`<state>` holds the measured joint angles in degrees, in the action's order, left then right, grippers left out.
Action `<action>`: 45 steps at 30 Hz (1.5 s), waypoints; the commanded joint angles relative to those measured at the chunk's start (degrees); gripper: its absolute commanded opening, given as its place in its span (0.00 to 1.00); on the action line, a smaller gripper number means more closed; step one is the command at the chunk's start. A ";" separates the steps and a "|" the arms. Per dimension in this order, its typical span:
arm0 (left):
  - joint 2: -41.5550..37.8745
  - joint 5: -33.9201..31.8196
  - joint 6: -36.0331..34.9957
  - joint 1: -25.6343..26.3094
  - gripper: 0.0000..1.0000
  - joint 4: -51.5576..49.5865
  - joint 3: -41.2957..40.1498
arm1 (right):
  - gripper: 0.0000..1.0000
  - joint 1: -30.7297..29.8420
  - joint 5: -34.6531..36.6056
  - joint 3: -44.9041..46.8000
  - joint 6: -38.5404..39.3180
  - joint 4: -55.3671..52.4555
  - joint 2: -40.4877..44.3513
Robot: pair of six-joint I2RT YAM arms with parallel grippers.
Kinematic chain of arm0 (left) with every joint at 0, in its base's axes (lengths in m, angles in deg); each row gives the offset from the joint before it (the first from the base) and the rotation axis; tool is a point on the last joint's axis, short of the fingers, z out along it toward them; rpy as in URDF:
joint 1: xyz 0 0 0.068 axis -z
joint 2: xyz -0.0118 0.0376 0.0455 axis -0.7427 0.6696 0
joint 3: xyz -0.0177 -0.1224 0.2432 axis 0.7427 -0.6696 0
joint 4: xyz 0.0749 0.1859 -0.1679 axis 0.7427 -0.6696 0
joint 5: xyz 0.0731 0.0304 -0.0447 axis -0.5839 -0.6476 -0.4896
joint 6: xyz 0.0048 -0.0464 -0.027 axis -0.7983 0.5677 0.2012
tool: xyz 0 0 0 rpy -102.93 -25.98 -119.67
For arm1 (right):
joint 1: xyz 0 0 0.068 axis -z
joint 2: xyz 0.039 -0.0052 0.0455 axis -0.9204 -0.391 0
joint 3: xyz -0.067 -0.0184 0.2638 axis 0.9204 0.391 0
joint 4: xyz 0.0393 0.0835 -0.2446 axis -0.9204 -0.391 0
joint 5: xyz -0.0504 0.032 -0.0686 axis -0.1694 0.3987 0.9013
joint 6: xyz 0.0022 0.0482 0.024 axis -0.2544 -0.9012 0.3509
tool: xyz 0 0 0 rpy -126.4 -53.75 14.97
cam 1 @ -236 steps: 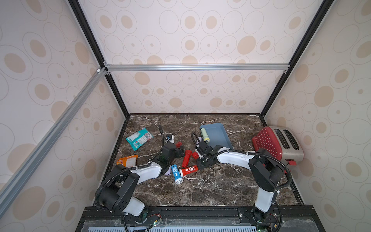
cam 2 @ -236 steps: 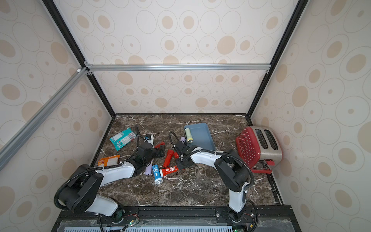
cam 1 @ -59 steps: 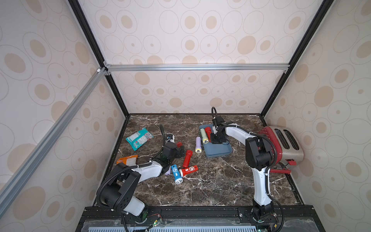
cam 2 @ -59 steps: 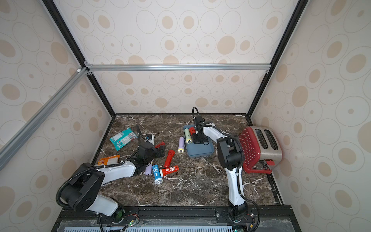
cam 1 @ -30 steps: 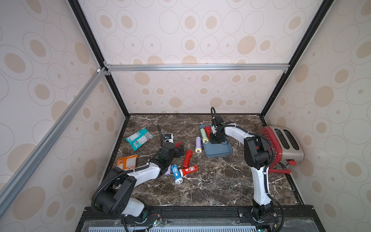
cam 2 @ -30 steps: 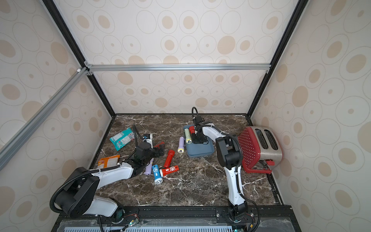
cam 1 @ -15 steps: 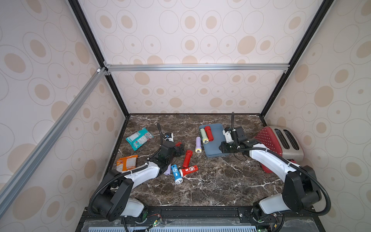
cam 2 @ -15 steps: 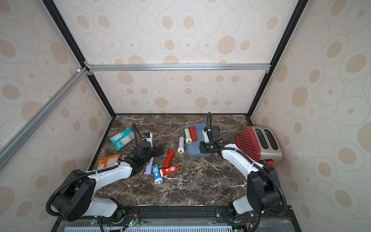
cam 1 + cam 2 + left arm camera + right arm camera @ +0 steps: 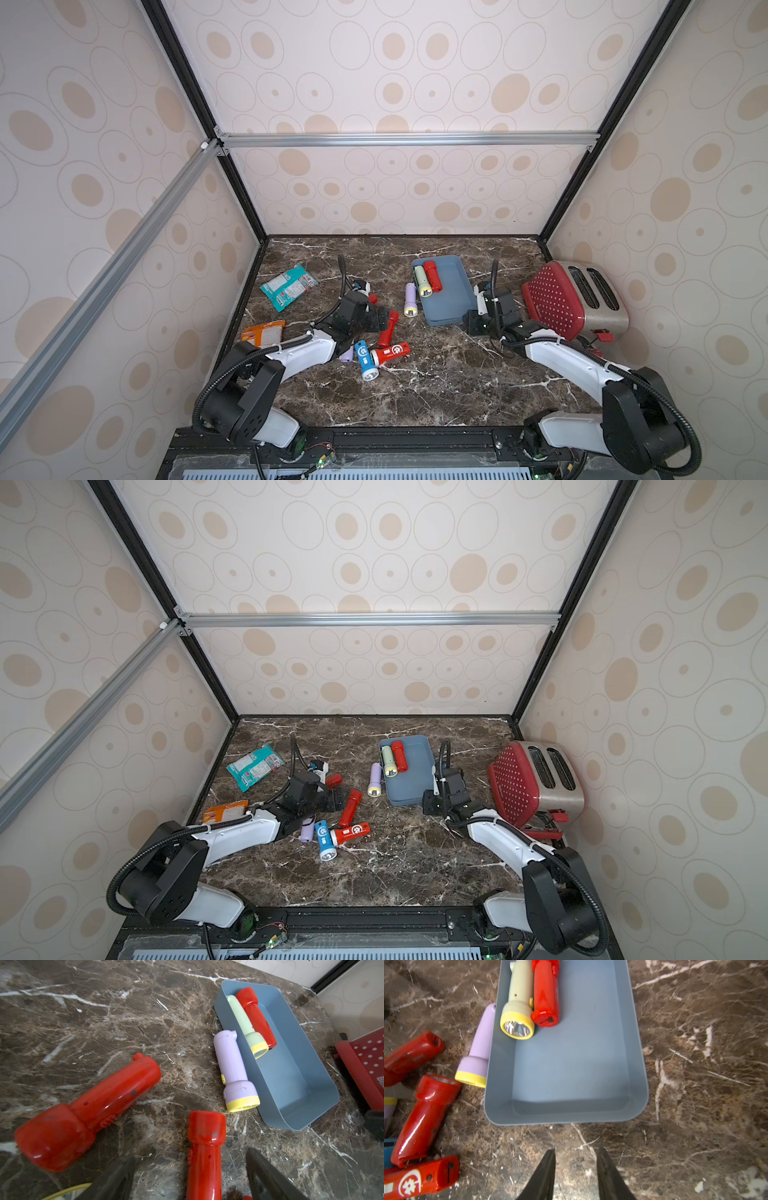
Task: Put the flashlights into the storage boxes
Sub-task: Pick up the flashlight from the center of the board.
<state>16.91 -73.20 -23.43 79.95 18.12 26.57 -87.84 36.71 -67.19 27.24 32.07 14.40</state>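
4 red flashlights [image 9: 388,328], 2 lilac flashlights [image 9: 410,297], 1 pale green flashlight [image 9: 420,279], 1 blue flashlight [image 9: 365,359]: 8 tot. 1 slate-blue tray [image 9: 451,299]. 1 teal snack pkt [image 9: 289,286], 1 orange snack pkt [image 9: 264,332]: 2 tot. 1 red toaster [image 9: 548,299].

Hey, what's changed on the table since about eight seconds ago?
The right gripper carried a red flashlight into the tray, beside the pale green flashlight, let go and pulled back, open and empty. The left gripper edged forward and straddles a second red flashlight, not gripping it. The blue flashlight and toaster stayed put.
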 commanded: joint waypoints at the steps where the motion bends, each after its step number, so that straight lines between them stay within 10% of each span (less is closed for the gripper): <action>1: -0.27 1.51 1.40 2.05 0.82 -1.68 -0.05 | 0.38 0.13 3.47 2.91 -1.58 5.55 -0.03; 27: 9.50 -2.76 5.00 7.64 0.71 -0.55 2.30 | 0.43 -0.03 7.80 6.17 -2.40 9.83 0.80; 45: 10.21 -4.89 2.78 7.77 0.41 -5.86 6.21 | 0.51 2.05 2.88 -1.60 -3.18 1.95 -8.39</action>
<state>27.99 -76.15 -19.54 87.25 15.36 30.48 -86.90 43.05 -65.18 24.66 38.19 8.63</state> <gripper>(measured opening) 0.411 0.504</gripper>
